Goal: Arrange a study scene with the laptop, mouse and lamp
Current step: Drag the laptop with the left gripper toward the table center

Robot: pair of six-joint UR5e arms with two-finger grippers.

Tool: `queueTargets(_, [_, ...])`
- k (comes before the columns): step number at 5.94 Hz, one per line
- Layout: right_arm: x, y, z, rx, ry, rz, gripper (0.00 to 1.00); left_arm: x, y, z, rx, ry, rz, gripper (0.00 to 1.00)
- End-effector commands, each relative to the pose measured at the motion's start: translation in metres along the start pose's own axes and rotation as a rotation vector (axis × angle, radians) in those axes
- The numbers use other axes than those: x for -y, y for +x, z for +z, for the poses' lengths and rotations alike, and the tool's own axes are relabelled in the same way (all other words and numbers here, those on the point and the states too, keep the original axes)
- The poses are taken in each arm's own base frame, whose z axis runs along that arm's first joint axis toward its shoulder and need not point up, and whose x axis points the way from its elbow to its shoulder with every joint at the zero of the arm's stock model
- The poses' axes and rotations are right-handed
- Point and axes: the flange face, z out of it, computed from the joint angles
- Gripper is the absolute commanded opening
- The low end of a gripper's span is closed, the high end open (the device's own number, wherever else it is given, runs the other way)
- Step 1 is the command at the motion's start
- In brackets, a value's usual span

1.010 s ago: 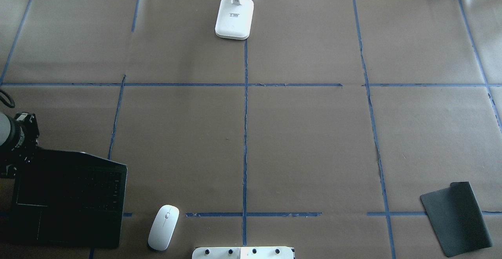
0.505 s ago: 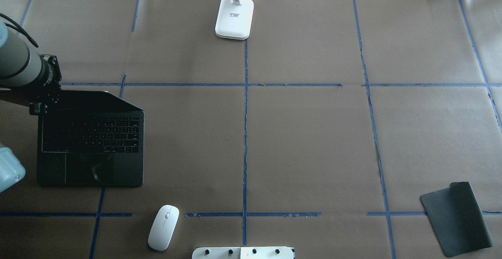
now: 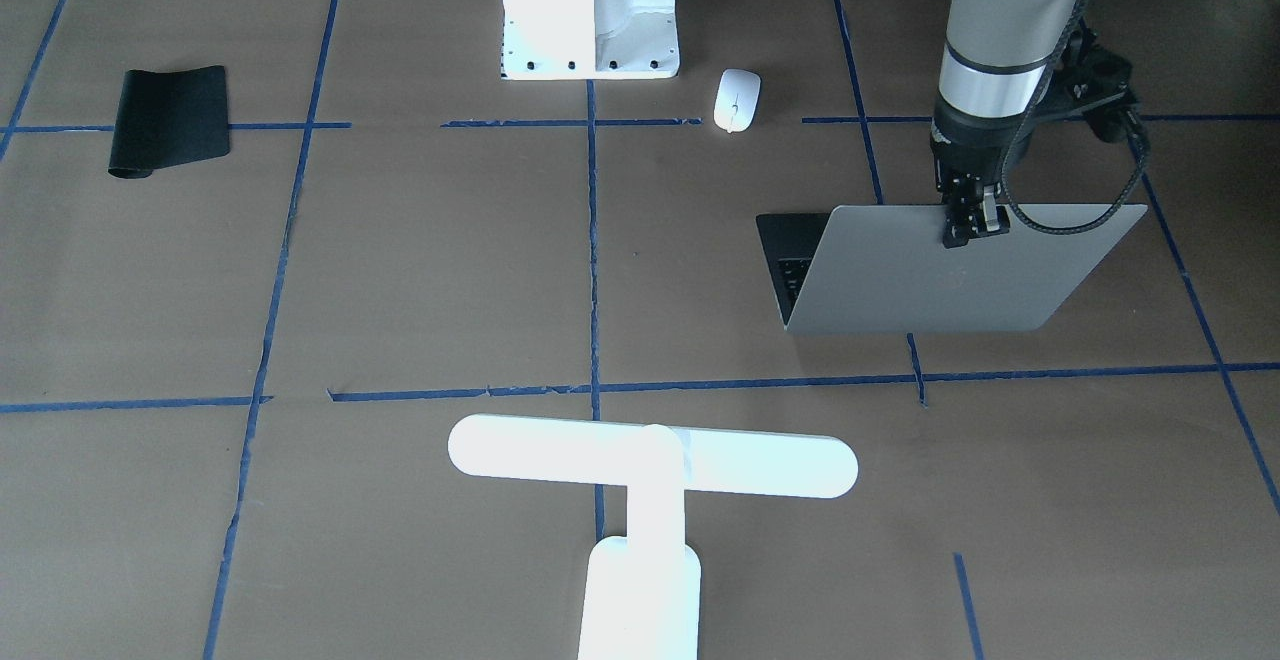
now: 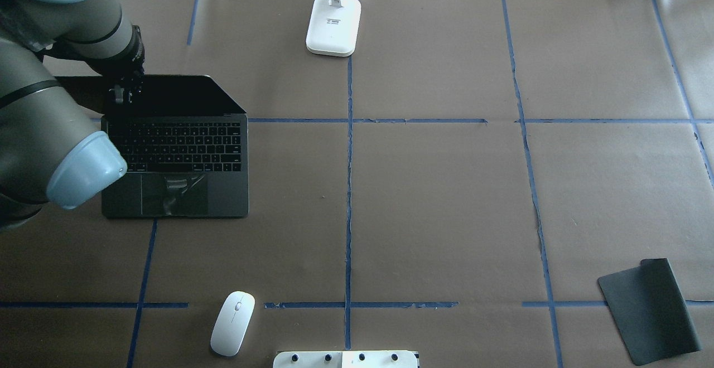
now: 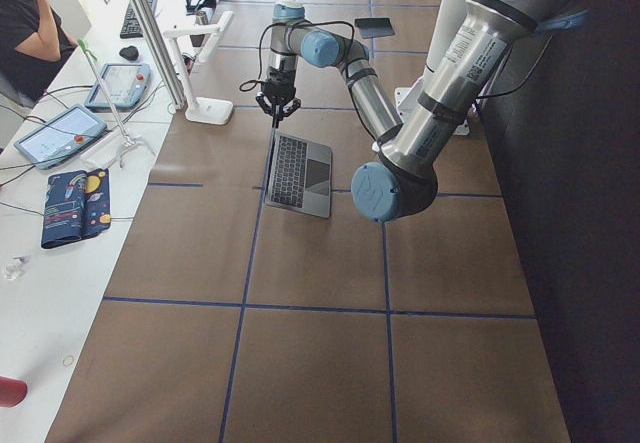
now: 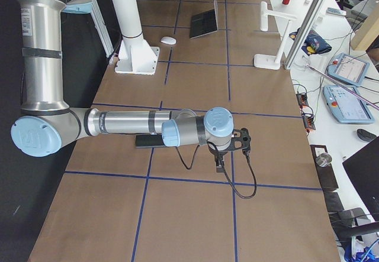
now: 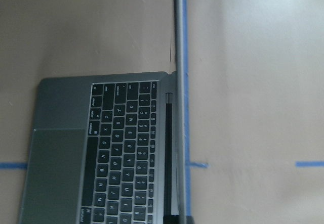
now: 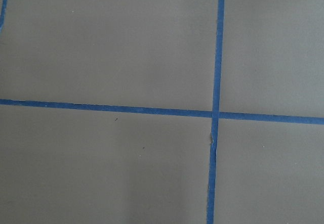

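Observation:
The open grey laptop (image 4: 184, 156) hangs from my left gripper above the table's left, keyboard towards the robot, with its lid (image 3: 950, 275) upright. My left gripper (image 4: 120, 92) is shut on the lid's top edge, as the front view (image 3: 968, 225) and the left view (image 5: 275, 113) also show. The left wrist view has the lid edge-on (image 7: 178, 57) beside the keyboard. The white mouse (image 4: 232, 323) lies near the front edge, left of the robot base. The white lamp (image 3: 650, 455) stands at the far middle (image 4: 333, 25). My right gripper (image 6: 220, 161) shows only in the right side view, so I cannot tell its state.
A black mouse pad (image 4: 650, 309) lies at the front right, one end curled. The white robot base (image 4: 346, 359) is at the front middle. Blue tape lines (image 8: 217, 113) cross the brown table cover. Cables and boxes sit beyond the far edge.
The left arm has moved the laptop by its lid away from the robot and to the right. Mouse, lamp and mouse pad have not moved.

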Motion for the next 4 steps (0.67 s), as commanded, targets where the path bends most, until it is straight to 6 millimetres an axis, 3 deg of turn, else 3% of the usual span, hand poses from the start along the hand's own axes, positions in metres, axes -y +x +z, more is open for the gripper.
queueTargets(1, [0.000,0.000,0.000,-0.001,0.000,-0.001,1.00,-0.067,0.042,-0.014,-0.004,-0.019,-0.043,0.00])
queueTargets(2, [-0.001,0.001,0.001,-0.001,-0.002,0.000,1.00,-0.122,0.054,-0.016,0.007,-0.035,-0.077,0.00])
queueTargets(4, [0.000,0.001,0.000,-0.001,-0.001,0.001,1.00,-0.192,0.043,-0.015,0.013,-0.093,-0.106,0.00])
